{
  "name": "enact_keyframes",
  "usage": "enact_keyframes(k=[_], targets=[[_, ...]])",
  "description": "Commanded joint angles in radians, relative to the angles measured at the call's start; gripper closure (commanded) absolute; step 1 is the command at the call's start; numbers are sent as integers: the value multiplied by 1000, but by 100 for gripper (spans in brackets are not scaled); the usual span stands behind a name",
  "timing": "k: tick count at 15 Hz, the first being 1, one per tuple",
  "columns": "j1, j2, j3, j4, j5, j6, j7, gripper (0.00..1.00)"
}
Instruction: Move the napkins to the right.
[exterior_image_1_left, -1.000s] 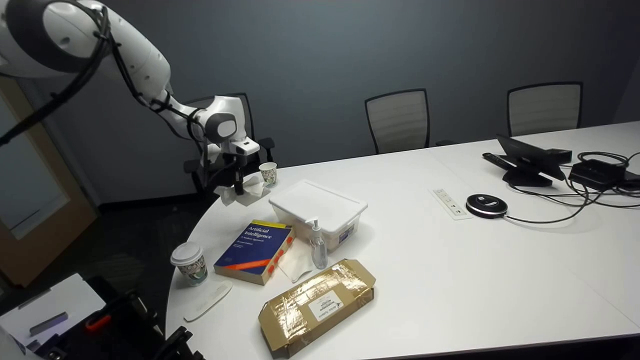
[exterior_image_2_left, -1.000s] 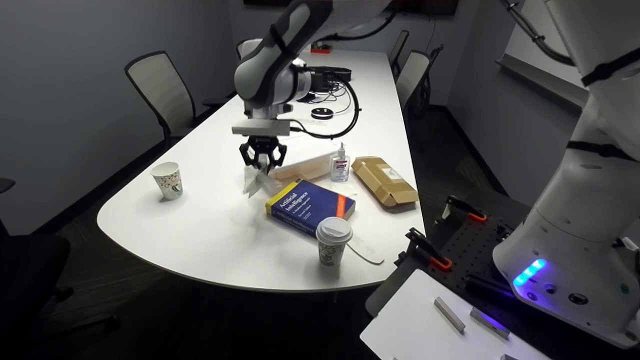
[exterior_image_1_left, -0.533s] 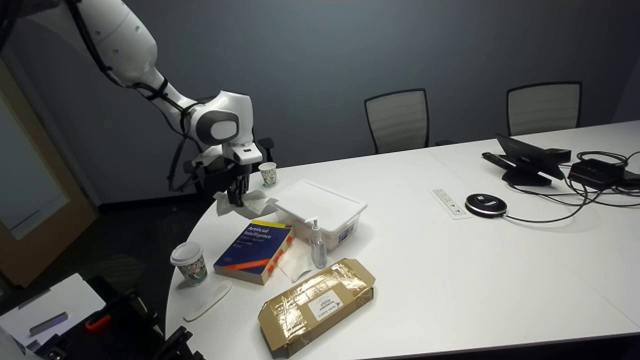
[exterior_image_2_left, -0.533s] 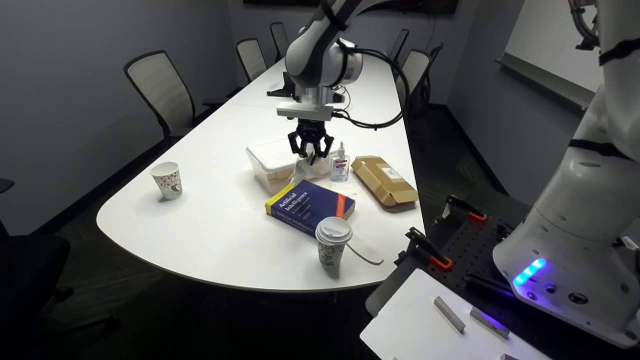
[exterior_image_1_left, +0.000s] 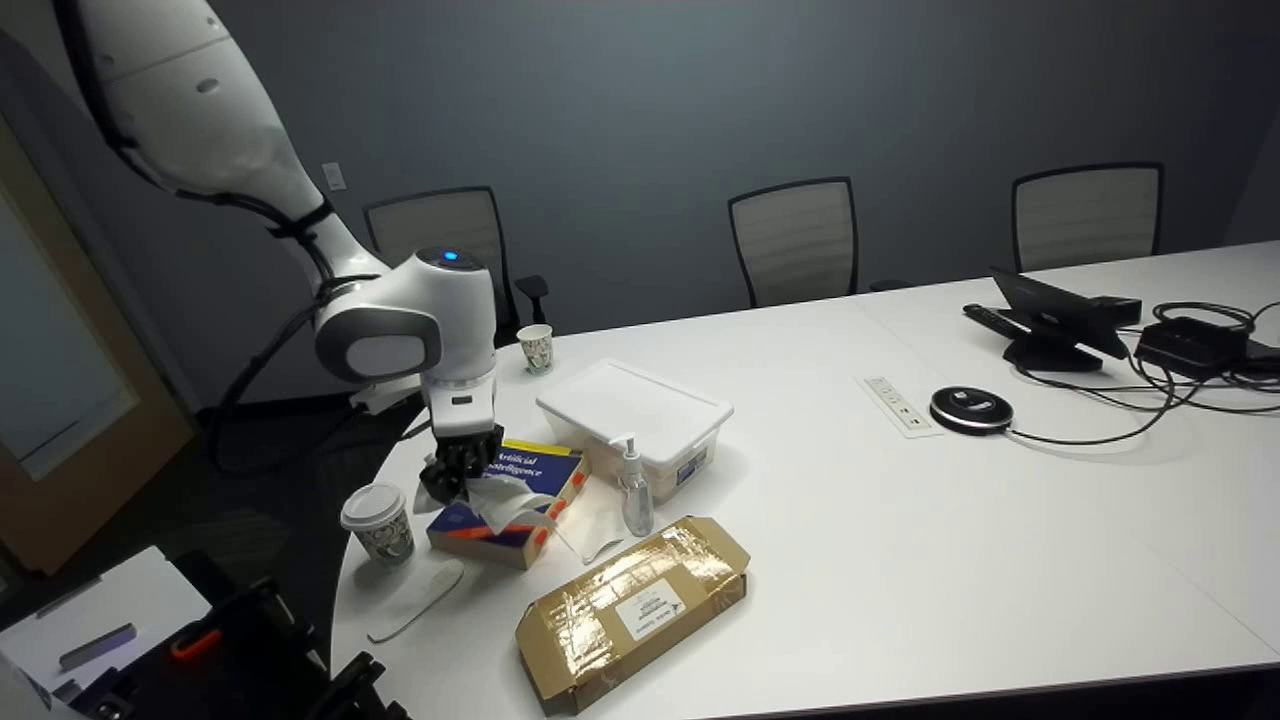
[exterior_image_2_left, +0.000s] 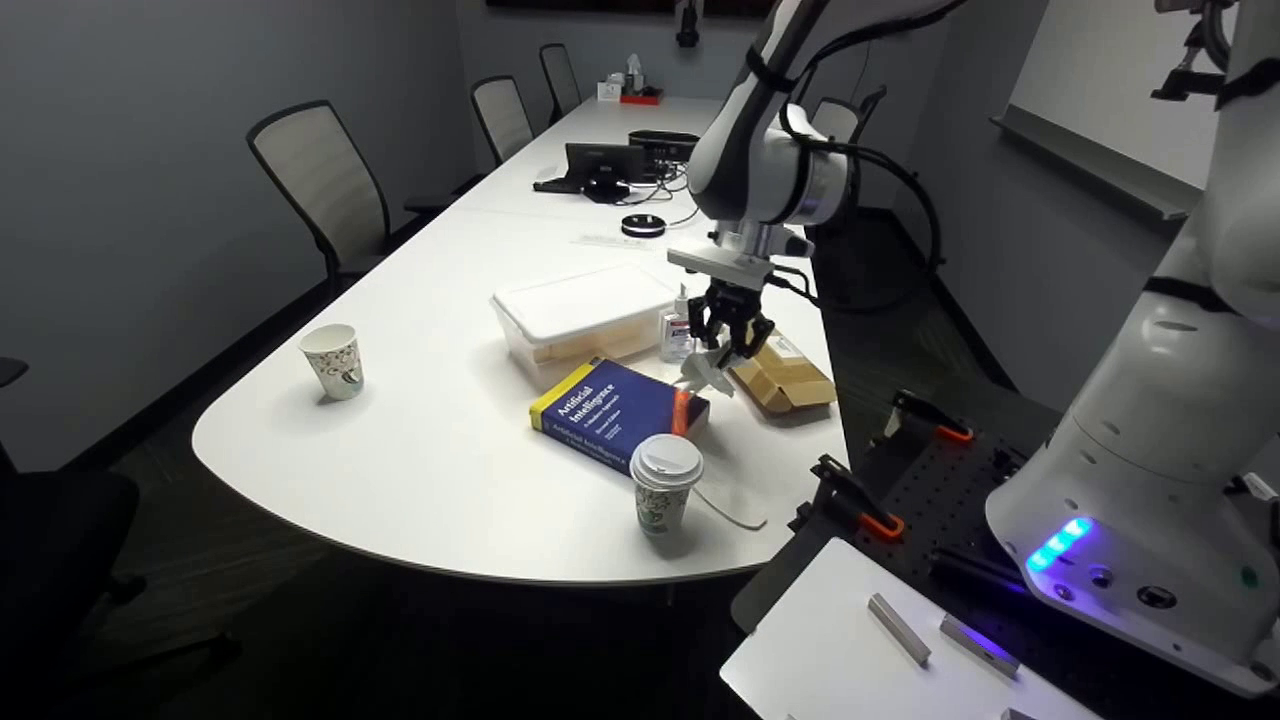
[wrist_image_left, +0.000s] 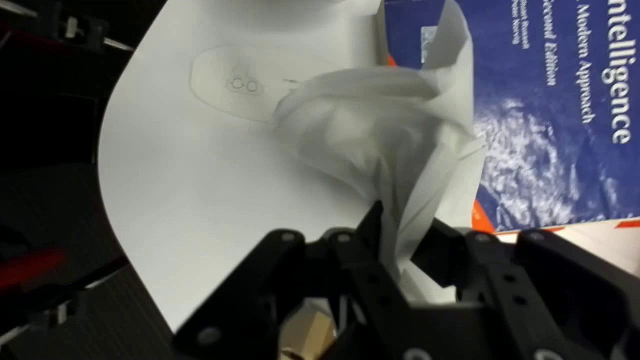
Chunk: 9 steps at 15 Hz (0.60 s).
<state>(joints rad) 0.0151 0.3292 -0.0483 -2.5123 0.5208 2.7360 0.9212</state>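
Note:
My gripper (wrist_image_left: 400, 235) is shut on a crumpled white napkin (wrist_image_left: 370, 130), pinched between its fingertips in the wrist view. The napkin's loose part fans out past the fingers. In an exterior view the gripper (exterior_image_1_left: 455, 480) and held napkin (exterior_image_1_left: 508, 502) show over the orange-striped end of the blue book. In an exterior view the gripper (exterior_image_2_left: 735, 340) with the held napkin (exterior_image_2_left: 706, 370) is between the book and the cardboard box, above table height. Another flat white napkin-like sheet (exterior_image_1_left: 592, 520) lies on the table between the book and the sanitizer bottle.
A thick blue book (exterior_image_2_left: 615, 405) and a lidded cup (exterior_image_2_left: 664, 490) stand near the gripper. A lidded plastic box (exterior_image_1_left: 635, 405), sanitizer bottle (exterior_image_1_left: 637, 495) and cardboard box (exterior_image_1_left: 635, 615) are close by. A flat white piece (exterior_image_1_left: 418, 605) lies by the edge. A paper cup (exterior_image_2_left: 335, 362) stands farther off.
My gripper has carried the napkin from beside the plastic box, past the book's yellow end, to its orange-striped end, rightward in an exterior view. The other objects have stayed in place.

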Motion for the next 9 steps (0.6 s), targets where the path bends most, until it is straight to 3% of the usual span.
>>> enact_keyframes(k=[1, 9], targets=[[-70, -35, 36, -100, 118, 61, -76, 97], [-159, 152, 130, -16, 342, 80, -272, 97]])
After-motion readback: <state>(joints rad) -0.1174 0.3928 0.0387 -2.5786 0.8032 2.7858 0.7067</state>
